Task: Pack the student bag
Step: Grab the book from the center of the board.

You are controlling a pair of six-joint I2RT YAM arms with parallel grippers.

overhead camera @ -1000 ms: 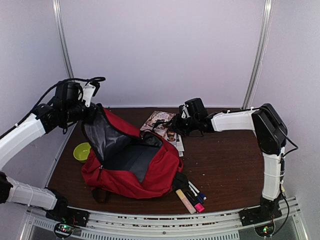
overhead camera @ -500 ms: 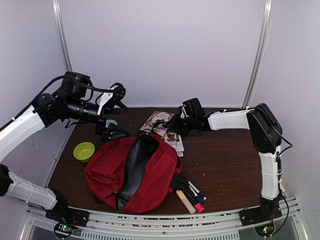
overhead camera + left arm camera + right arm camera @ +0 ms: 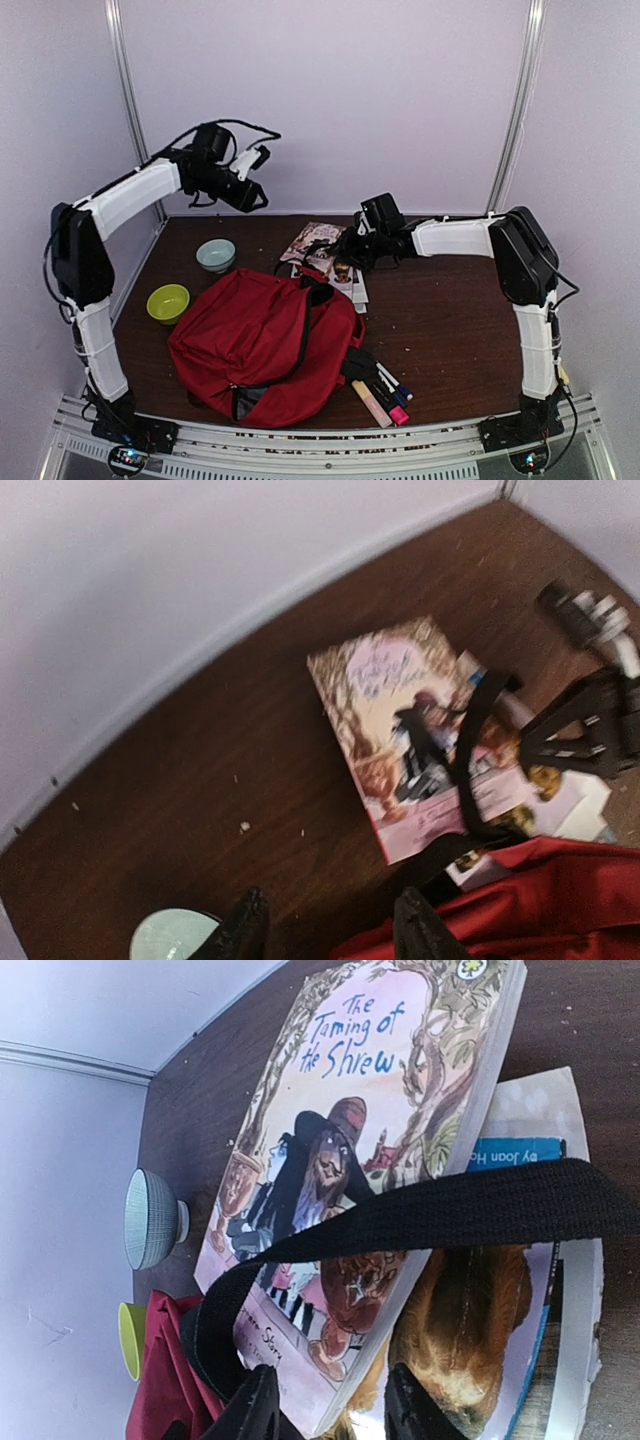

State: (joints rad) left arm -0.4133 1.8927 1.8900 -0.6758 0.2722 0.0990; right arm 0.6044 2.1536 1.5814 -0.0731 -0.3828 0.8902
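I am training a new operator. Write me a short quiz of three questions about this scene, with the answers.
1. True or false: the left gripper grips the student bag.
2. In the right wrist view, what crosses in front of the cover of the top book? A. a black strap B. a marker C. a ruler
3. What colour is the bowl farthest left in the top view?
Key: 1 false, the left gripper hangs high, open, apart from the student bag; 2 A; 3 yellow-green.
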